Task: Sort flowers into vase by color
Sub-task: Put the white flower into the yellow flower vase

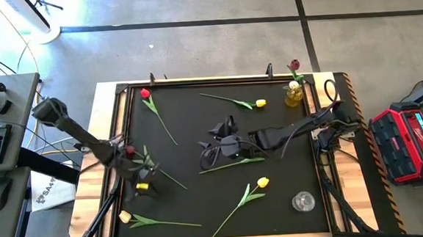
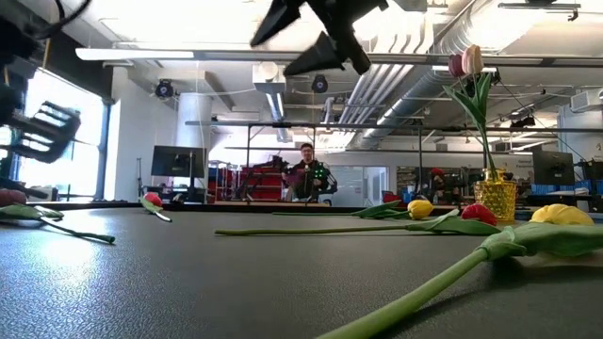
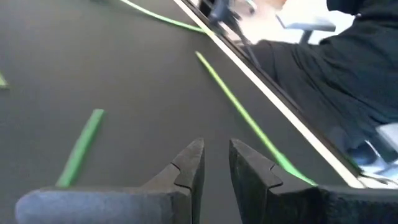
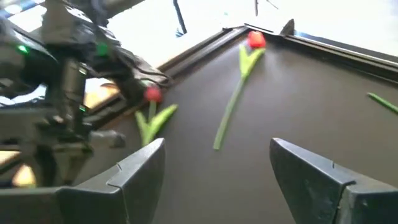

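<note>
Red-headed artificial tulip on a thin green stem (image 4: 238, 93) lies well ahead of the right gripper (image 4: 217, 163), its dark fingers spread wide, holding nothing, mid-table.

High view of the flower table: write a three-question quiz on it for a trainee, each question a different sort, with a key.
1. True or false: the yellow vase at the table's far right corner already holds a dark red tulip.
2. Multiple choice: the clear glass vase near the front right corner holds A) a yellow tulip, B) a red tulip, C) no flower.
3. Fill in: the right gripper, above the middle of the table, has its fingers ____, while the left gripper has its fingers close together with nothing between them.

Key: 1 true; 2 C; 3 open.
</note>
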